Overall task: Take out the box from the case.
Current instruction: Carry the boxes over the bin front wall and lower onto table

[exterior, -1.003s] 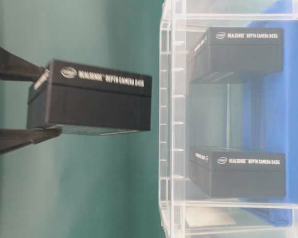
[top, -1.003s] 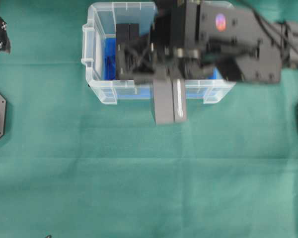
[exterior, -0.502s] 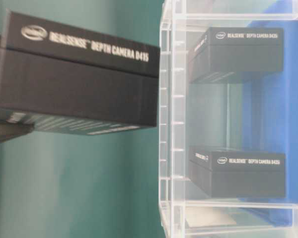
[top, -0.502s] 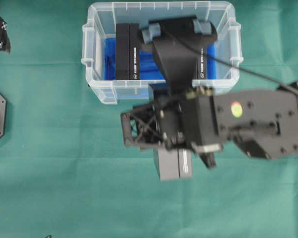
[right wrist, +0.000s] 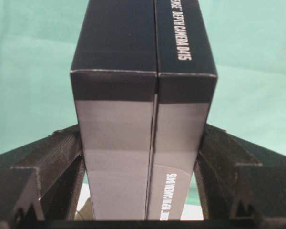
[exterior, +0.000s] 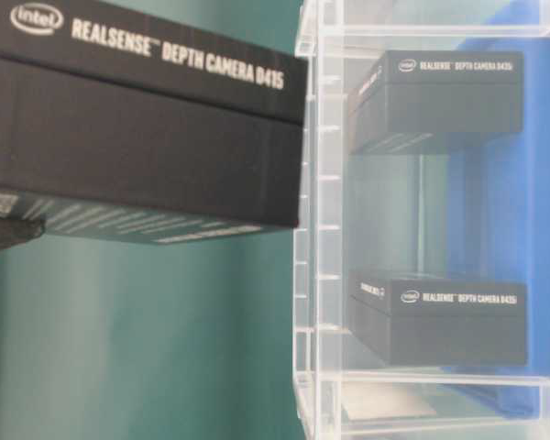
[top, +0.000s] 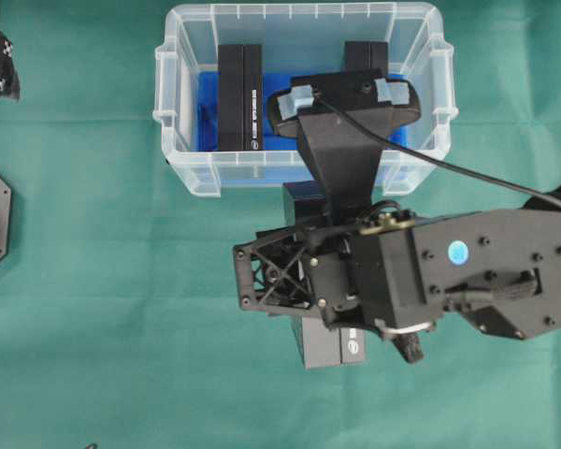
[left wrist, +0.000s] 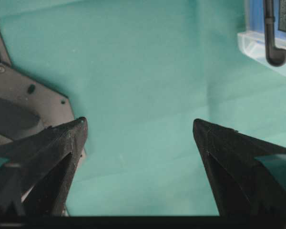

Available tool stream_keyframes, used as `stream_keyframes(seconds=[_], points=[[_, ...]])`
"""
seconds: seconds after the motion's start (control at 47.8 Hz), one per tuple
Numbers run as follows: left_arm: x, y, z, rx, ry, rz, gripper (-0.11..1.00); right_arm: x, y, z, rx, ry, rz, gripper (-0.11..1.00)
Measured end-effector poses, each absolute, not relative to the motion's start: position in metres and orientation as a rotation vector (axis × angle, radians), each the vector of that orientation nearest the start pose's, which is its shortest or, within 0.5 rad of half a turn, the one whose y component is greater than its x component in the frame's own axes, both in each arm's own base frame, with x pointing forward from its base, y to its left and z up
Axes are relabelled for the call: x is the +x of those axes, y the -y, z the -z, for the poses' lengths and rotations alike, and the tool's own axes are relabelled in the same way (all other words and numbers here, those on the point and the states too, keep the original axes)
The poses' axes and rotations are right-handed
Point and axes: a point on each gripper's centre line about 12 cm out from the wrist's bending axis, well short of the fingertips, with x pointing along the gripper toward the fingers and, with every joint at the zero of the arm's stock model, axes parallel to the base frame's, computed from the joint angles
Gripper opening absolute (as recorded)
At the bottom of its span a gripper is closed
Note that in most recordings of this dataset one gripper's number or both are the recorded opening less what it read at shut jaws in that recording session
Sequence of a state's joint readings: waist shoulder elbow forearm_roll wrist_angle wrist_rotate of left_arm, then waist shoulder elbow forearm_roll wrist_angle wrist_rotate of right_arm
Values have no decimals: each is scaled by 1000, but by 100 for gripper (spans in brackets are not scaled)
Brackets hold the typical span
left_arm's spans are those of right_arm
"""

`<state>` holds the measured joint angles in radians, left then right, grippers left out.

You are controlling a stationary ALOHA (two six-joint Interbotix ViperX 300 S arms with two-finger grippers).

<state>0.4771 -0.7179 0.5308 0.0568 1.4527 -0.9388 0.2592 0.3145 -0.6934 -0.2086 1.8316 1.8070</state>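
The right gripper (right wrist: 140, 157) holds a black box (right wrist: 143, 109) tight between its two fingers (right wrist: 47, 167); one finger presses on each long side of the box. In the overhead view the box (top: 325, 348) pokes out under the right gripper (top: 313, 323) and is over the green table (top: 122, 327), outside the case (top: 192, 173) and near its front wall. From the table-level view the box (exterior: 137, 137) looks big and close; it hangs above the table just beside the clear wall of the case (exterior: 313, 229), and I cannot tell if it touches the wall. White letters run along the top of the box.

The case is a clear plastic bin with a blue bottom (top: 206, 117); it sits at the far side of the table. Two more black boxes are inside it; one (top: 240, 98) stands on the left side, and the other (top: 365, 58) is on the right side, partly hidden by the robot arm. In the table-level view these two boxes (exterior: 440, 101) (exterior: 445, 316) show through the clear wall, well apart from each other.

The left gripper (left wrist: 140, 126) is wide open and holds nothing; it hangs over bare green table. A corner of the case (left wrist: 267, 45) shows at the top right of the left wrist view.
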Motion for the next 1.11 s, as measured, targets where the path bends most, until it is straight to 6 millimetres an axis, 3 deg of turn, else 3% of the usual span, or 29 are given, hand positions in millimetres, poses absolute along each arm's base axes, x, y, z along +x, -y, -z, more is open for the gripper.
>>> stream_keyframes(seconds=[0.209,0.523,0.962,1.108], points=[[155,-88,-335,-1049,-959,-1025,99,440,-93,-377,1170,-970,1212,66],[155,-88,-336,-1048,-958,-1024,99,454,-100,-333,1139,-1018,1231,66],[155,-88,-336,-1045,-961,-1020,99,458,-109,-231,1219,-1093,1212,66],[155,-87,-335,-1045,-962,-1021,99,459,-107,-208,1254,-1080,1195,66]])
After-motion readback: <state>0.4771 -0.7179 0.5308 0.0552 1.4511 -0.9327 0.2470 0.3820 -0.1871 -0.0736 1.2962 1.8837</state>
